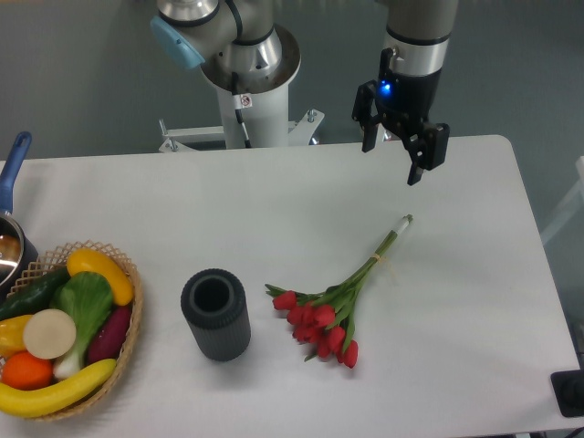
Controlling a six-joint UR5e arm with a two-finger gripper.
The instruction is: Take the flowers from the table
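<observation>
Smooth matt white on the tabletop (pixel 474 301), no shine beneath the jaws. The gripper (pixel 392 157) looks like matt black plastic, hanging from a satin grey metal arm section. Down and left of the jaws, the flowers (pixel 333 306) show waxy red heads and thin green stems. Further left, the vase (pixel 215 313) is dark grey, matt and ribbed. Far left, a woven wicker basket (pixel 128 319) holds glossy plastic-looking fruit and vegetables (pixel 64 319).
</observation>
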